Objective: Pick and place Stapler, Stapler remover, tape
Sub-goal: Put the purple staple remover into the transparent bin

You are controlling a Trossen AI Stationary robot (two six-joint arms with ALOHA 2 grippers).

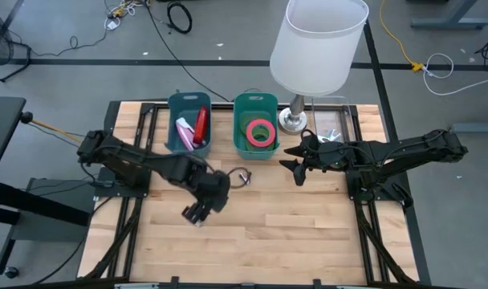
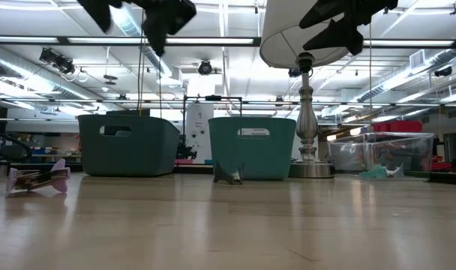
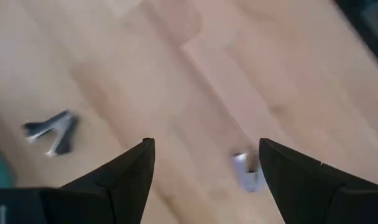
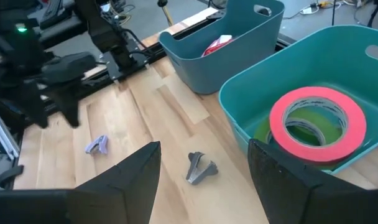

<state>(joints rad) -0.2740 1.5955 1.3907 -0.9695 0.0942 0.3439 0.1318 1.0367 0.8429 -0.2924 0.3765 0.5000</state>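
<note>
Two staple removers [image 4: 200, 168] [image 4: 97, 145], one grey and one purple, lie on the wooden counter [image 1: 292, 233]; pink tape roll [image 1: 261, 131] sits in the teal bin [image 1: 255, 100]. Left end effector [image 1: 197, 213] and right end effector [image 1: 297, 163] hover wide, empty.

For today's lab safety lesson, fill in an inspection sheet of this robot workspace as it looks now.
Surface: wooden table, bare in front.
Job's things: pink tape in the green bin; red stapler in the blue bin; two staple removers on the table.
Clutter: lamp, clear box.
Grippers: left gripper open, empty; right gripper open, empty.
Cables: on the floor behind.
Surroundings: workshop, nobody seen.
</note>
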